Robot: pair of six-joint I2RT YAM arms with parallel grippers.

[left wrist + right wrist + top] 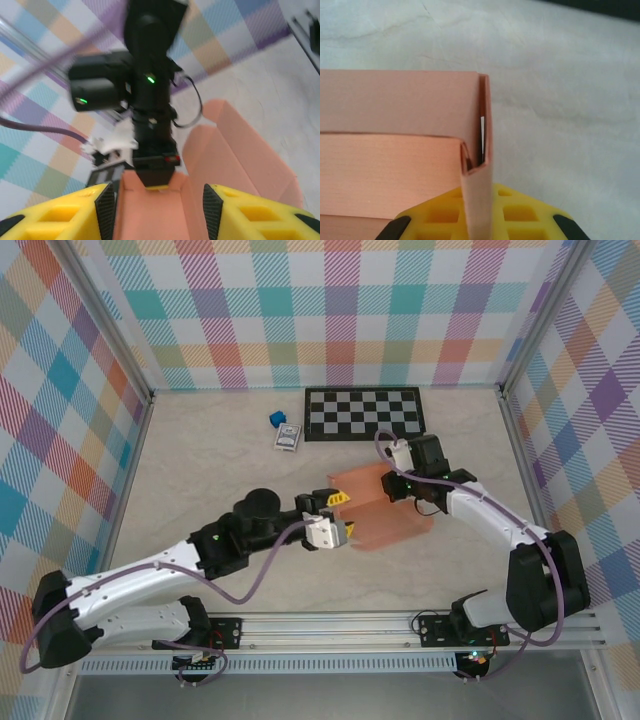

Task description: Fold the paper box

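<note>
So far: you have the salmon-orange thin cardboard paper box [388, 525] partly raised. In the right wrist view two walls stand upright and meet at a folded corner, with a tab tucked just inside.
Left to do: in the left wrist view the top is open and a rounded flap [220, 112] sticks up right of centre, so I judge the closing folds remain.
Box position: centre of the top view, on the pale stone-patterned table [200, 470], between your two grippers.
Left gripper [342, 514]: yellow fingers apart, straddling the box's near end; whether the pads touch it, I cannot tell.
Right gripper [477, 220]: closed on one thin upright wall at the bottom of its own view.
Around: a small blue cube [275, 419], a blue-and-white card pack [288, 437] and a black-and-white checkerboard mat [363, 412] in the upper middle of the top view — all well apart from the box.
In your way: the right arm's black wrist [150, 90] hangs over the box's far end — little room there for the left fingers.
</note>
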